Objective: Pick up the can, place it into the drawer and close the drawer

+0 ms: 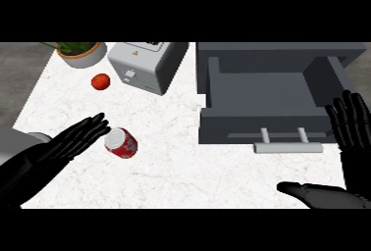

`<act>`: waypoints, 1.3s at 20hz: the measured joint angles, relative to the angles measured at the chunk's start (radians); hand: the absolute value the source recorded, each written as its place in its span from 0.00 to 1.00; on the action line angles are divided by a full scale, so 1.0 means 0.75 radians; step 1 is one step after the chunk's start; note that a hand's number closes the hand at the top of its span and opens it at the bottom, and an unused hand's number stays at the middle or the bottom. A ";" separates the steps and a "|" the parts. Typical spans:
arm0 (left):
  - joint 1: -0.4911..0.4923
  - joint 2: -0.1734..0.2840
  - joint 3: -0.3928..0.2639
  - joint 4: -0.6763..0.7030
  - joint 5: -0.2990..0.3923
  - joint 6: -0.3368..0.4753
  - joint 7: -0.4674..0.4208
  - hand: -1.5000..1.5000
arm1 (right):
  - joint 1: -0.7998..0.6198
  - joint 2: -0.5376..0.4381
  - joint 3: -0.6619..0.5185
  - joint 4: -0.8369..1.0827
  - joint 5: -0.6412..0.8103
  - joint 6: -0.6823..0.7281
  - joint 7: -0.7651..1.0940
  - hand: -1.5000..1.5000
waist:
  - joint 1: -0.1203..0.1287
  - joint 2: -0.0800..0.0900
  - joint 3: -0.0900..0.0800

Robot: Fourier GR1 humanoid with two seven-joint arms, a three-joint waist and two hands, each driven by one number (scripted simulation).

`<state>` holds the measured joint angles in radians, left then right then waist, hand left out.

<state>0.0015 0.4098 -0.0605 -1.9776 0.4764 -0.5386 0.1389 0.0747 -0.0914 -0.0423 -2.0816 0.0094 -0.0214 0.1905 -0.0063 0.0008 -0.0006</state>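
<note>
Left hand (76,139) flat and loose beside the red can (121,143) near the counter's (181,171) left edge, right hand (353,128) loose too; could knock can rolling.

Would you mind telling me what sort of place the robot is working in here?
Most likely a kitchen: a white marble-look counter carries a toaster, a potted plant and a red can, with an open grey drawer at the right.
</note>
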 measured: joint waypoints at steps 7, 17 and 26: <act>-0.050 0.048 0.121 0.093 0.157 -0.104 0.096 0.00 | 0.082 0.005 -0.033 0.009 -0.025 0.042 -0.036 0.00 | 0.003 -0.001 0.001; -0.104 -0.039 0.176 0.201 0.088 -0.132 0.151 0.00 | 0.209 0.020 -0.081 0.006 -0.054 0.123 -0.143 0.00 | 0.003 -0.002 0.001; -0.150 -0.160 0.155 0.359 -0.119 -0.189 0.042 0.00 | 0.205 -0.001 -0.162 0.027 -0.097 0.187 -0.165 0.00 | 0.003 -0.001 0.001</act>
<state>-0.1113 0.2901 0.0554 -1.7082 0.3875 -0.6806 0.1707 0.2282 -0.0918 -0.1639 -2.0612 -0.0635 0.1189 0.0670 -0.0038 -0.0002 0.0001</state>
